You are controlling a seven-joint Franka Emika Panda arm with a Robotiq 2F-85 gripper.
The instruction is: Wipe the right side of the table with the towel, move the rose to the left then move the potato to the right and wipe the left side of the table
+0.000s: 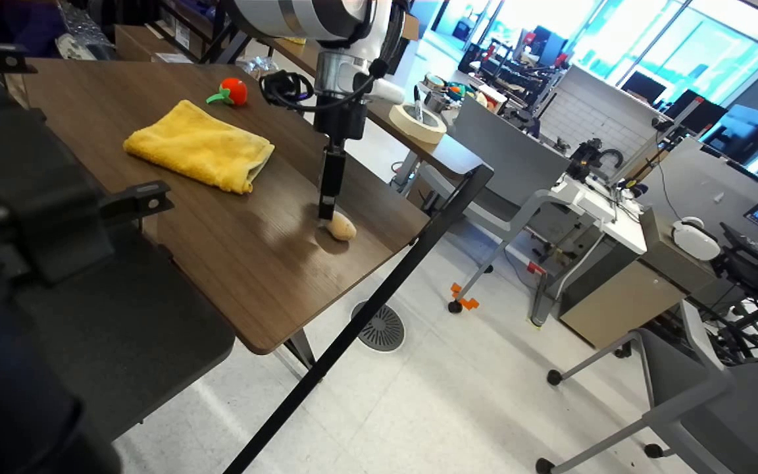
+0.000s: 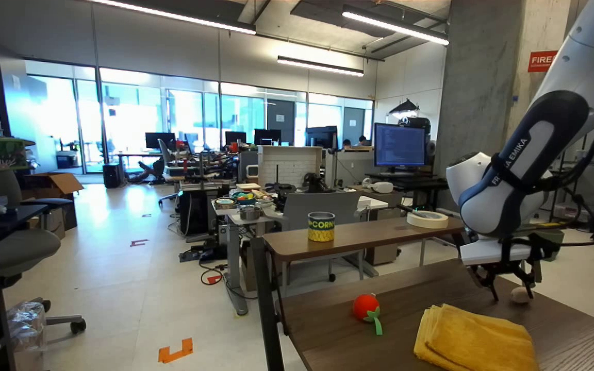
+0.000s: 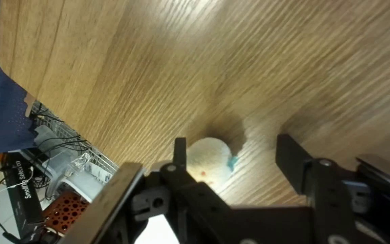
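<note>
Your fingers (image 3: 292,164) are spread; lift clear of the potato, the wrist view's bottom middle, before going to the towel

Bright overall: ceiling strip lights (image 2: 395,27) lit, windows (image 1: 668,49) blown out in both exterior views.
In an exterior view, floor (image 2: 111,257) carries a whitish sheen toward the windows. In an exterior view, frame strongly tilted; equipment (image 1: 17,368) at left edge very dark, blurred; soft shadows on table (image 1: 270,270). Wrist view: white glare patch on table at top edge of frame; potato (image 3: 208,159) pale, lit bright, with soft dark shadow just beside it.
</note>
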